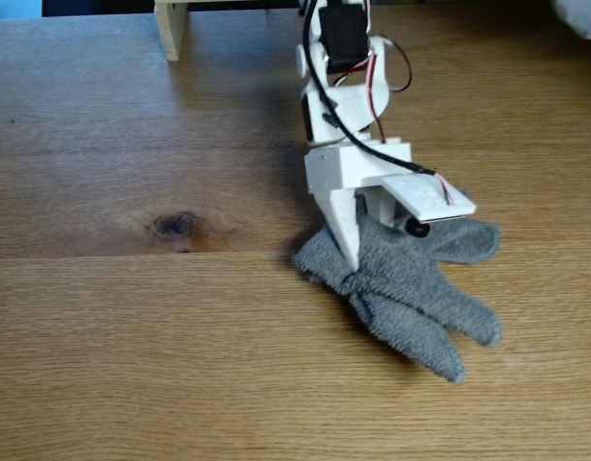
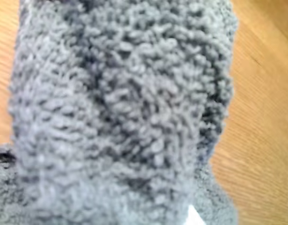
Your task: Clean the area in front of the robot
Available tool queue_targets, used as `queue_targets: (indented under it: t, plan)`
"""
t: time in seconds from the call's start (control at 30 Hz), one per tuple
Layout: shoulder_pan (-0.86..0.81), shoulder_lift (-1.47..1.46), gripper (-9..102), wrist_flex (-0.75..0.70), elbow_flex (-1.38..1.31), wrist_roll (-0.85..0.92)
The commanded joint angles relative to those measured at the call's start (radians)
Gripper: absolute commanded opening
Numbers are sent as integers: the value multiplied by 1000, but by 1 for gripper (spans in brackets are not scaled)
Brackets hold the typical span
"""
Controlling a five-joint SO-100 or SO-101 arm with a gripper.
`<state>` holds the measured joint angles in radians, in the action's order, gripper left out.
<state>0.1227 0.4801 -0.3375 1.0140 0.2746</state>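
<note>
In the fixed view the white robot arm (image 1: pixel 338 115), with its black servo and red and black wires, reaches down from the top centre over the light-brown oak tabletop (image 1: pixel 132 336). Its pointed gripper (image 1: pixel 353 257) is down on a small grey terry cloth (image 1: pixel 420 288). The cloth bunches up at the fingertip and spreads to the right and toward the front. The jaws look shut on the cloth. The wrist view has the cloth (image 2: pixel 125 117) pressed close to the lens, with oak (image 2: pixel 265 117) showing on the right.
A dark knot (image 1: pixel 175 225) marks the wood left of the cloth. A pale wooden post (image 1: pixel 170 29) stands at the back left. Something white (image 1: pixel 583 14) sits in the top right corner. Bare wood stretches to the left and front.
</note>
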Motion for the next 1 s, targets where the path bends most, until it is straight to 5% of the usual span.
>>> queue_targets:
  t: [0.0,0.27,0.5,0.63,0.77,0.97]
  plan:
    - [-52,-43,0,204,-23,40]
    - [-166,-221,0,390,-29,149]
    - [-275,-189,0,305,-29,235]
    - [-350,-74,0,86,-14,262]
    - [-385,67,0,-285,-12,268]
    - [-295,328,0,-704,-11,144]
